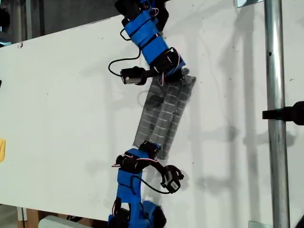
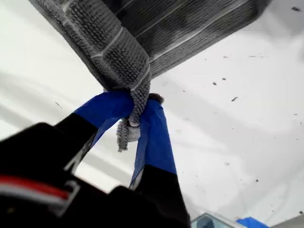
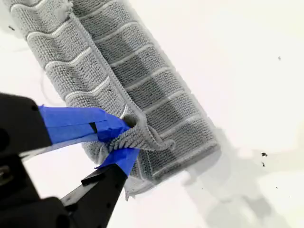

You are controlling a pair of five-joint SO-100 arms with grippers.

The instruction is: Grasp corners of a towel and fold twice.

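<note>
Both ends pinched! The towel (image 1: 164, 114) lies mid-counter (image 1: 61, 104) as a long narrow band, folded lengthwise, running from the near arm to the far one in the exterior view. My first hand (image 2: 137, 111) is clenched on a bunched corner of striped cloth; my second hand (image 3: 124, 137) grips the towel's folded edge the same way. Which arm is which, I can't tell. To do this well, I'd lift both ends level, keep the layers stacked, and bring one end squarely over the other. Count: one towel, two arms, one metal pole (image 1: 276, 114) at the exterior view's right.
</note>
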